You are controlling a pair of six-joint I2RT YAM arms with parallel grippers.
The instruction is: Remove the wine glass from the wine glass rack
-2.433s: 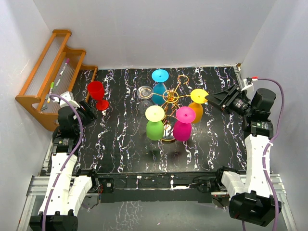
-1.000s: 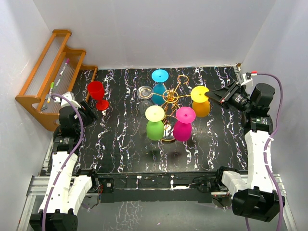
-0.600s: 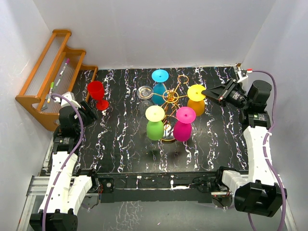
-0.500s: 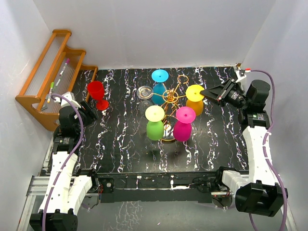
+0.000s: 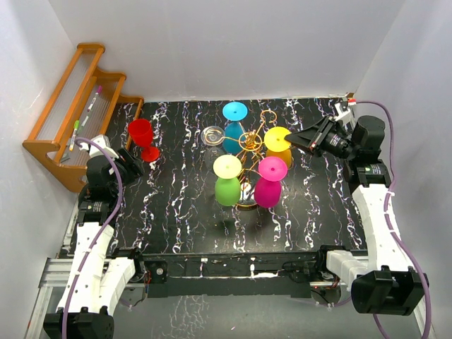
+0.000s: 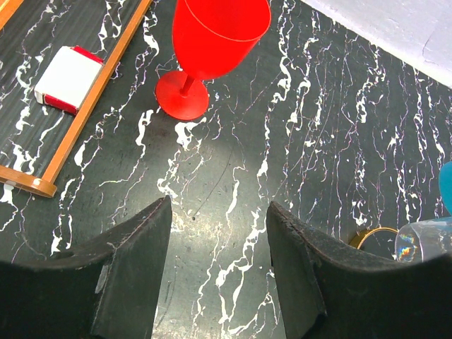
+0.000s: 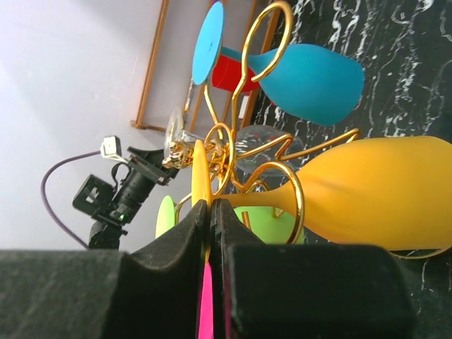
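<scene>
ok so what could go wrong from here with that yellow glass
The right gripper pinches only the thin foot edge of the yellow glass, so it may slip. Its stem appears to sit in a loop of the gold rack; a crooked pull could tip the rack. The pink glass hangs close and could get knocked.

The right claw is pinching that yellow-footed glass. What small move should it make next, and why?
Probably a slight lift, then a slow slide outward, away from the centre post. The right claw is shut on the yellow foot of the orange glass, but the stem sits inside a gold loop of the wine glass rack, so the glass isn't free. I can't tell where that loop opens.
</scene>
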